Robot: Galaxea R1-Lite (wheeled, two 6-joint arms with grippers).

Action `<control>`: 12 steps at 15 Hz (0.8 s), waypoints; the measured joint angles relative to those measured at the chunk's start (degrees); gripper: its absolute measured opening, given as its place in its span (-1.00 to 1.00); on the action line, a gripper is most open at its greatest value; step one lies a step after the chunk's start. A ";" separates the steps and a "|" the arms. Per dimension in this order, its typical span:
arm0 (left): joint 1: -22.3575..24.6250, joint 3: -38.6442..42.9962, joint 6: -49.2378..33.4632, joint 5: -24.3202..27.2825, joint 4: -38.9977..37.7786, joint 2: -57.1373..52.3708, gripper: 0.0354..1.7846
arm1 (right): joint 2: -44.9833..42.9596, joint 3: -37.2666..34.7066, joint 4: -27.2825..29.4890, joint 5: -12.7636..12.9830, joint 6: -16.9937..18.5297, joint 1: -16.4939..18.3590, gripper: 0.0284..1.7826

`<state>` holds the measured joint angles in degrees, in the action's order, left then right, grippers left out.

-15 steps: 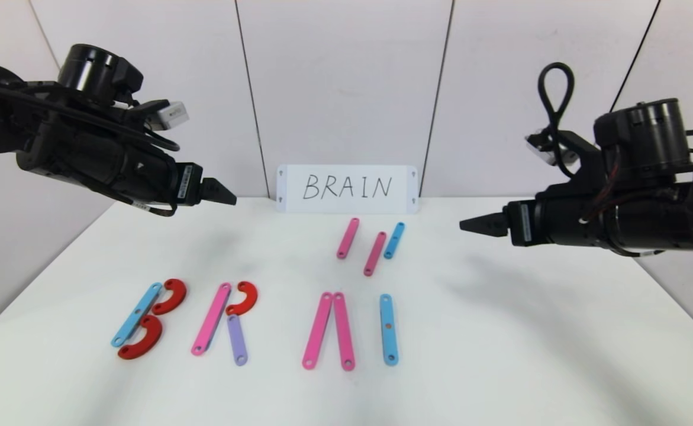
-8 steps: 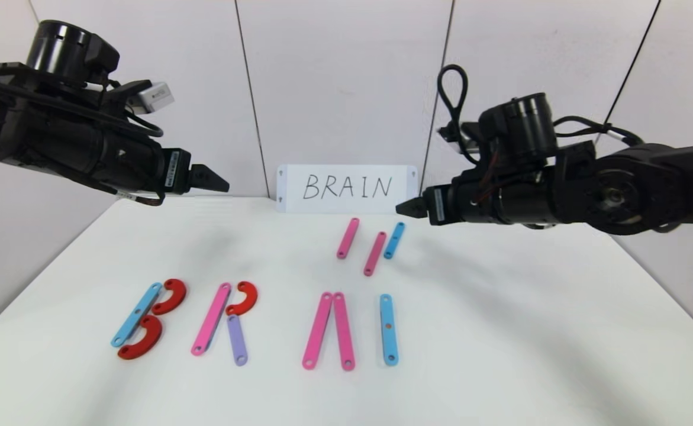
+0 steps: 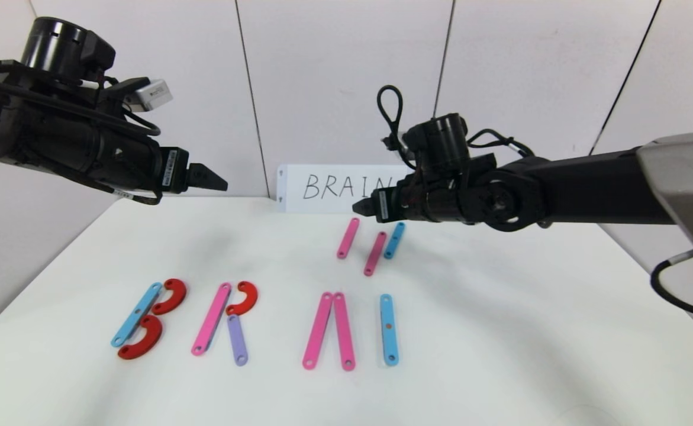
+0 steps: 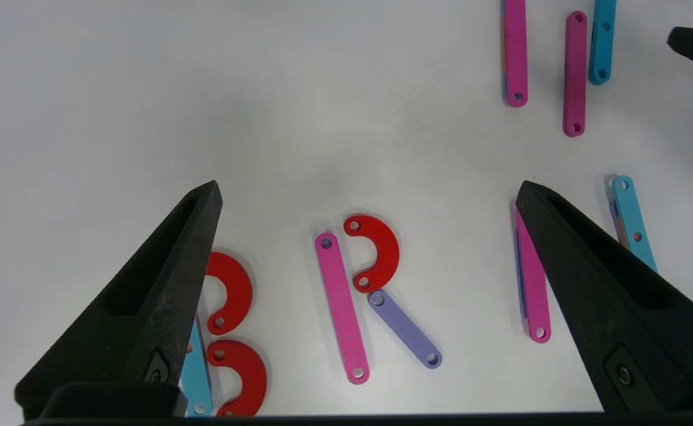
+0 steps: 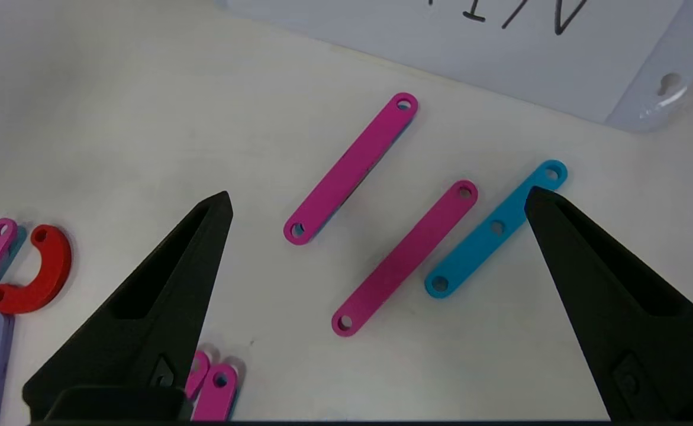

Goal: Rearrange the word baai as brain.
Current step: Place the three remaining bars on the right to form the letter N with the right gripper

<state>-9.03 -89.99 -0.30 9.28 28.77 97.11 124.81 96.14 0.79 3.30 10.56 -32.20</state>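
Overhead, the right gripper (image 3: 363, 207) hangs with jaws apart above three spare strips (image 3: 374, 253) near the white card (image 3: 322, 188). Left gripper (image 3: 219, 183), jaws wide, hovers far left. Below, the word brai (image 3: 251, 322) lies on the white table (image 3: 500, 331), pale panelled wall (image 3: 334, 83) behind.

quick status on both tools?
Left tool: open, empty, parked over the table's left.
Right tool: open, empty, above the spare strips.
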 joint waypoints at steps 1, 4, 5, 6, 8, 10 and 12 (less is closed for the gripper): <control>-0.02 0.00 0.00 0.04 -0.02 0.00 0.95 | 2.04 2.21 0.00 0.60 0.02 -0.35 0.94; -0.13 0.17 0.06 0.06 0.06 0.02 0.95 | 7.96 8.05 -0.17 1.84 0.02 -1.67 0.94; -0.20 0.33 0.06 0.09 0.04 0.02 0.95 | 9.90 9.63 -0.27 2.18 0.00 -2.11 0.94; -0.37 0.41 0.06 0.09 0.06 0.02 0.95 | 12.02 11.52 -0.35 2.80 -0.04 -2.45 0.94; -0.66 0.49 0.06 0.09 0.06 0.10 0.95 | 15.68 14.59 -1.06 3.83 -0.11 -2.95 0.94; -0.74 0.50 0.06 0.09 0.04 0.21 0.95 | 18.32 15.66 -2.90 4.08 -0.15 -3.33 0.94; -0.78 0.50 0.09 0.09 0.04 0.38 0.95 | 19.93 15.93 -3.16 4.13 -0.17 -3.41 0.94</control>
<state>-9.81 -89.49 -0.22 9.36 28.81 97.49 144.74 112.07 -2.36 7.44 10.39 -35.61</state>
